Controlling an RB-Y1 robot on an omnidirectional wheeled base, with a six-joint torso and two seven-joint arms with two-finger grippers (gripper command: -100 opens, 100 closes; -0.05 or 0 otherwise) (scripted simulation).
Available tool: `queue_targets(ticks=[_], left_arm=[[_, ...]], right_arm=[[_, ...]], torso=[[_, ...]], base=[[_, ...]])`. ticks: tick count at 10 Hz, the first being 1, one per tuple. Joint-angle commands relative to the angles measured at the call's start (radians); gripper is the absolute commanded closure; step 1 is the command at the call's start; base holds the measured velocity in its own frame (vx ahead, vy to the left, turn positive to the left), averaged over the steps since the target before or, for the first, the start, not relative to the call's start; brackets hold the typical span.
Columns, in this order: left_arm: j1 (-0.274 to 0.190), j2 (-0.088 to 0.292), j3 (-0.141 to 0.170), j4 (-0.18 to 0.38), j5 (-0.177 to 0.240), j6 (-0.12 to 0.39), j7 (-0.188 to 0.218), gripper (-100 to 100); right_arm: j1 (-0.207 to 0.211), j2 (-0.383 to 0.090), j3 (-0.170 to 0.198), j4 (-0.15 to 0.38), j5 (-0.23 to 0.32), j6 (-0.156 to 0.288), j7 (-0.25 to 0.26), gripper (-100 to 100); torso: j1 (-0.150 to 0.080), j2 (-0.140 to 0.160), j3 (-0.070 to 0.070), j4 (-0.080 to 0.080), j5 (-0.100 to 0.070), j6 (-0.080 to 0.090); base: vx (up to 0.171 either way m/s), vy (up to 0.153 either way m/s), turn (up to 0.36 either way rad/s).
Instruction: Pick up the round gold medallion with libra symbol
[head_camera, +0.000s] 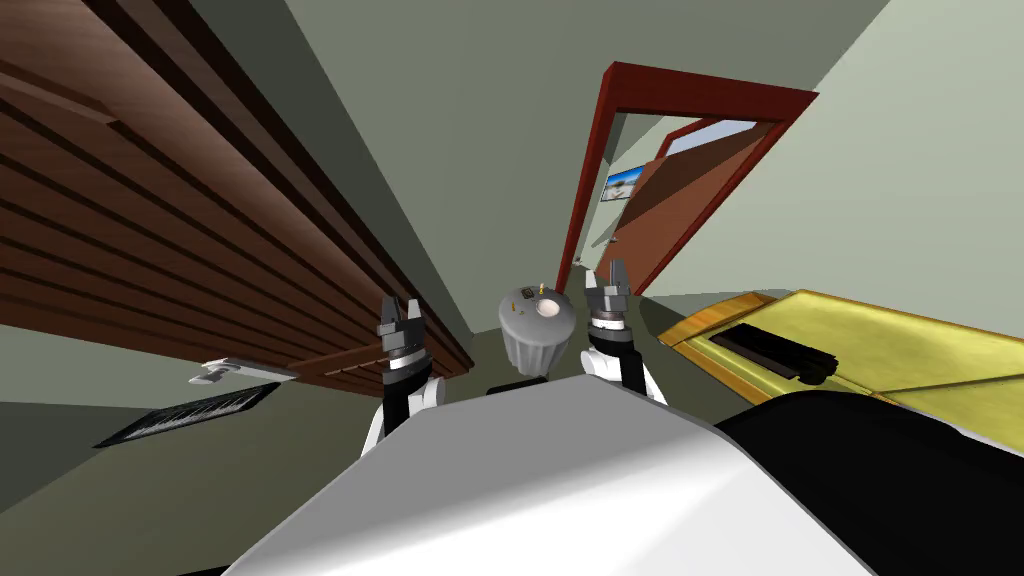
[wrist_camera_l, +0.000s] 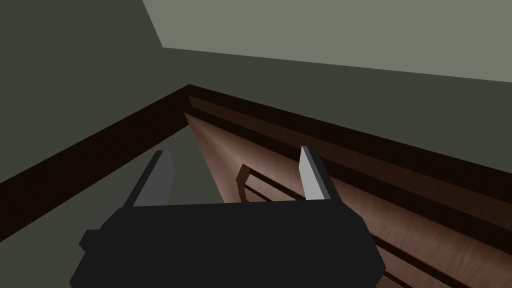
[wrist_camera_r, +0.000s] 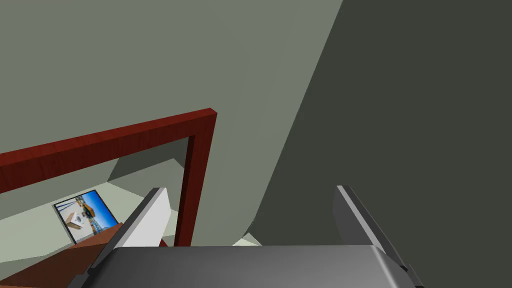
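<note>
Table (head_camera: 535, 348), left gripper (head_camera: 400, 305), right gripper (head_camera: 606, 272) flanking

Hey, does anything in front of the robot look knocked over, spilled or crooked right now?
Nothing stands out. The small things sit on top of the round grey stand, which stands upright between the open, empty left claw and right claw. The overall slant is the camera's.

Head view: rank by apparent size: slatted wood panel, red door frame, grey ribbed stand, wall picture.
1. slatted wood panel
2. red door frame
3. grey ribbed stand
4. wall picture
The panel looks nearer the camera, which may inflate it.
</note>
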Motion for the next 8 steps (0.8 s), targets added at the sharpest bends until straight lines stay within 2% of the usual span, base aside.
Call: queue_targets(ticks=[1, 4, 7, 8], left_arm=[[0.000, 0.000, 0.000, 0.000, 0.000, 0.000, 0.000, 0], [0.000, 0.000, 0.000, 0.000, 0.000, 0.000, 0.000, 0], [0.000, 0.000, 0.000, 0.000, 0.000, 0.000, 0.000, 0], [0.000, 0.000, 0.000, 0.000, 0.000, 0.000, 0.000, 0]], right_arm=[[-0.008, -0.037, -0.009, 0.027, 0.004, 0.006, 0.016, -100], [-0.029, -0.088, -0.029, 0.095, 0.013, 0.023, 0.052, -100], [-0.060, -0.140, -0.054, 0.191, 0.026, 0.052, 0.103, -100], [-0.060, -0.140, -0.054, 0.197, 0.026, 0.052, 0.103, -100]], torso=[[0.000, 0.000, 0.000, 0.000, 0.000, 0.000], [-0.002, 0.005, 0.003, 0.001, 0.000, 0.000], [-0.003, 0.005, 0.003, 0.001, -0.001, 0.000], [-0.003, 0.005, 0.003, 0.001, -0.001, 0.000]], base=[[-0.056, 0.006, 0.168], [-0.086, -0.021, 0.181], [-0.082, -0.036, 0.218], [-0.057, -0.033, 0.157]])
